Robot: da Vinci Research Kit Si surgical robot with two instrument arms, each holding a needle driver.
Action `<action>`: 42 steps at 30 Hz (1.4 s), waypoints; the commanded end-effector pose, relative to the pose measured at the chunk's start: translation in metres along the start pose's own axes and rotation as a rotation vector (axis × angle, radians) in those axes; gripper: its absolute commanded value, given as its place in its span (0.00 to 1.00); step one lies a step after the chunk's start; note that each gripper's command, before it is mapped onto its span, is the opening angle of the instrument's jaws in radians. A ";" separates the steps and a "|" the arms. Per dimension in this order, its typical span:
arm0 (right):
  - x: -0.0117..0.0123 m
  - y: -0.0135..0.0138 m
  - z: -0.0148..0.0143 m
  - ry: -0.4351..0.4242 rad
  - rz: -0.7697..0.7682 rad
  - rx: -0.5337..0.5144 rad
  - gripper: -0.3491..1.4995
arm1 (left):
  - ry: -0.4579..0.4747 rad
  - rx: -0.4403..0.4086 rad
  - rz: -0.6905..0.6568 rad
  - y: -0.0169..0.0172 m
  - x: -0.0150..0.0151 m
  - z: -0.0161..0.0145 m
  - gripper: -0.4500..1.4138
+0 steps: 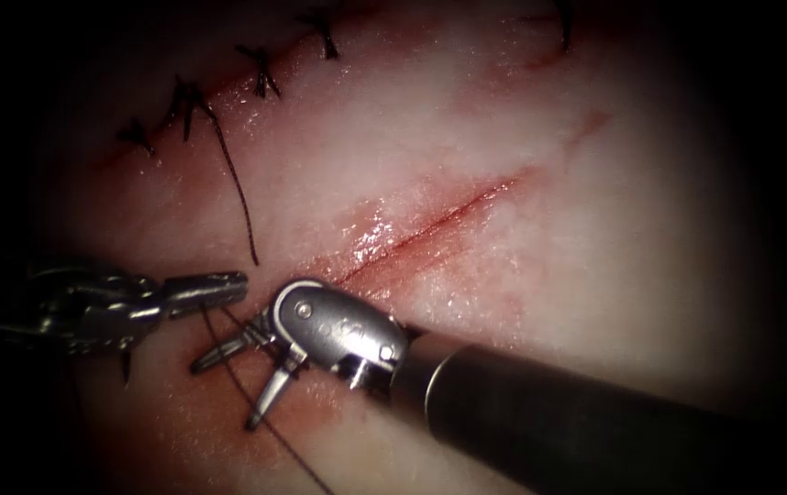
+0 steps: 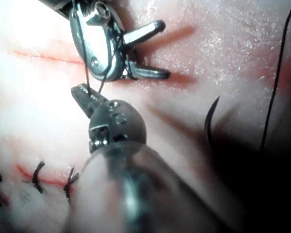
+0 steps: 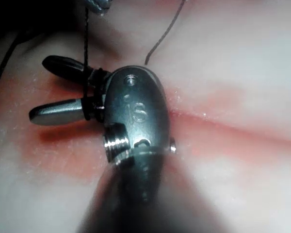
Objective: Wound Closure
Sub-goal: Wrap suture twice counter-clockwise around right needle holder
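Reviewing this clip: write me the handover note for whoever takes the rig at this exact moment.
Left end effector: jaws shut on the thread, at the left end of the open cut.
Right end effector: jaws open, holding nothing; thread passes around the base of its jaws.
Needle: lies loose on the tissue, held by neither tool and not driven in.
Done: the upper cut carries a row of stitches.
Left: the open cut shows no stitches along its length.
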 end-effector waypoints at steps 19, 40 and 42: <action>0.0036 0.0000 -0.0033 0.344 0.138 -0.402 0.28 | 0.010 -0.039 -0.014 0.0071 -0.0068 0.0004 0.00; 0.0044 0.0022 -0.0039 0.502 0.201 -0.563 0.71 | -0.113 0.015 -0.073 0.0107 -0.0038 0.0034 0.00; 0.0046 0.0024 -0.0046 0.501 0.211 -0.561 0.70 | -0.166 0.037 -0.078 0.0108 -0.0035 0.0031 0.00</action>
